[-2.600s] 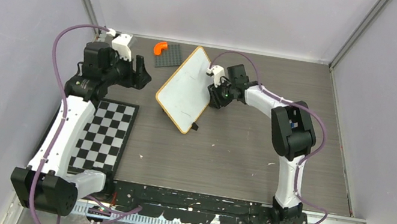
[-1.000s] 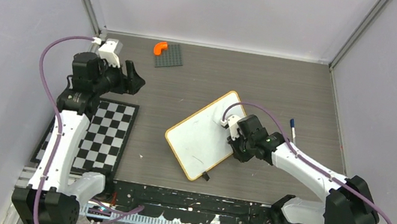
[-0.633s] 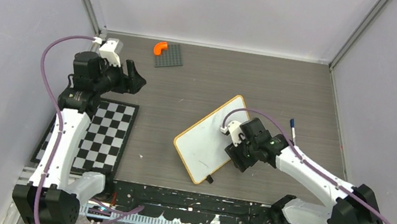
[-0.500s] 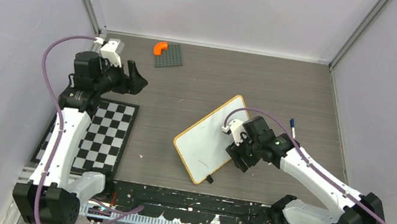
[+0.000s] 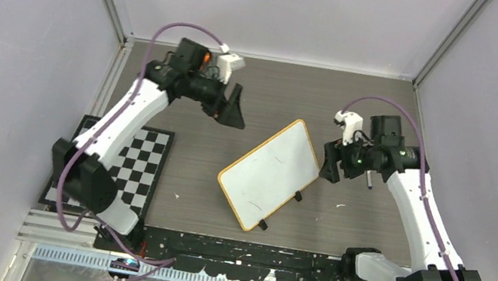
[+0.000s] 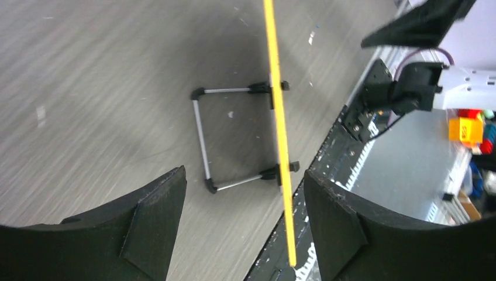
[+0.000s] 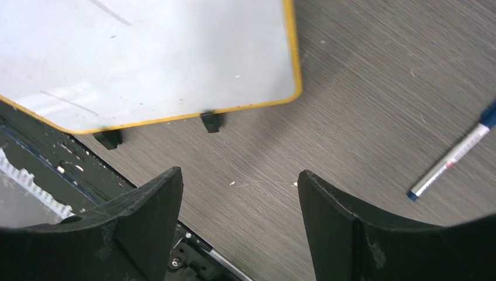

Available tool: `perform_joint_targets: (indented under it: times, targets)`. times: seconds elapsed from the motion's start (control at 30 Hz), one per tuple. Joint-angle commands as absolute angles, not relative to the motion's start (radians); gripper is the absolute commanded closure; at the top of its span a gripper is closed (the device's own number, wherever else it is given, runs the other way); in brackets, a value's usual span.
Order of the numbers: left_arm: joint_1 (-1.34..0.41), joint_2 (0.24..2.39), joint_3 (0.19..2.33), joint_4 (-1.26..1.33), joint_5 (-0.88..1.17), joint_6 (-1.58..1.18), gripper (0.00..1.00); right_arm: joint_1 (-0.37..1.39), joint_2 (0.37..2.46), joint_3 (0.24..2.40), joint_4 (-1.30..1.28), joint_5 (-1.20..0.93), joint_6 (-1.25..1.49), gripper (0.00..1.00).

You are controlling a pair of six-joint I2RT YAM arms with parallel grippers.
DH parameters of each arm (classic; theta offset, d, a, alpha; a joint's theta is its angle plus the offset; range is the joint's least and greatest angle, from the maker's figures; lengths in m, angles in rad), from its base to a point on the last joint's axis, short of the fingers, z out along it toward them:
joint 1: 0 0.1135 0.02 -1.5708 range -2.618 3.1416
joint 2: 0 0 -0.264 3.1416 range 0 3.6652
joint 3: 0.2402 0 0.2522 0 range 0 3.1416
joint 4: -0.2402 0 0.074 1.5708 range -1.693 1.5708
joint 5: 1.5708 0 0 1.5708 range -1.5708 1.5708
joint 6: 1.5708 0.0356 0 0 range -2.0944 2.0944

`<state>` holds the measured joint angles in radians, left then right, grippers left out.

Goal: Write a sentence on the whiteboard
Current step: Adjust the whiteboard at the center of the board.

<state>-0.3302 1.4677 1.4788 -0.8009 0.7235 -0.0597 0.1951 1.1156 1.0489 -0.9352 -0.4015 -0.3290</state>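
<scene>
Whiteboard (image 5: 267, 174) sits toward the near edge of the table (image 5: 359, 105), about midway along it, turned at a slant with one long side facing the near right corner. Its place matches what I saw half a second ago. Two black clip feet (image 5: 262, 224) show along that side; the farther one was under the right gripper before and is now uncovered. Through the right wrist camera the board's face (image 7: 146, 52) shows only faint grey streaks inside the yellow rim. Toward the near left corner lies the checkerboard mat (image 5: 139, 160), unchanged.

Going farther in, my right gripper (image 5: 328, 167) has let go. Half a second ago it was on the board's right side; now it hangs just off the board's far right corner, apart from it, fingers spread wide with only bare table between them (image 7: 240, 175). A marker (image 7: 449, 162) with a blue cap lies on the table to the right of that gripper, well apart from the board.

Farthest back, the left arm has made a big change. It was held over the far end of the mat by the left edge; now it reaches across toward the middle of the far edge. The left gripper (image 5: 234, 111) points at the board, wide open and holding nothing. From its wrist camera I see the board edge-on (image 6: 279, 134) as a thin yellow strip, with a wire stand (image 6: 200, 140) clipped to it and resting on the table.
</scene>
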Motion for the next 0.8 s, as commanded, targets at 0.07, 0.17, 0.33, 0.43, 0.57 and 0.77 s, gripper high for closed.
perform_joint_targets:
  times: [0.07,0.17,0.33,0.43,0.57,0.77]
  targets:
    - [-0.495,1.677,1.678,-1.018,0.722,-0.003,0.27,-0.011,1.156,1.137,-1.038,-0.516,-0.381,0.24]
    - [-0.558,1.751,1.727,-1.058,0.695,0.027,0.3,-0.092,1.16,1.132,-1.044,-0.531,-0.384,0.23]
    - [-0.613,1.84,1.752,-1.083,0.658,0.032,0.52,-0.181,1.166,1.121,-1.051,-0.543,-0.391,0.23]
    - [-0.633,1.877,1.772,-1.105,0.697,0.03,0.57,-0.21,1.162,1.11,-1.051,-0.545,-0.403,0.22]
    - [-0.637,1.89,1.774,-1.105,0.742,-0.016,0.79,-0.225,1.165,1.107,-1.051,-0.543,-0.412,0.22]
    - [-0.637,1.844,1.775,-1.139,0.74,-0.071,1.0,-0.229,1.184,1.125,-1.069,-0.543,-0.421,0.22]
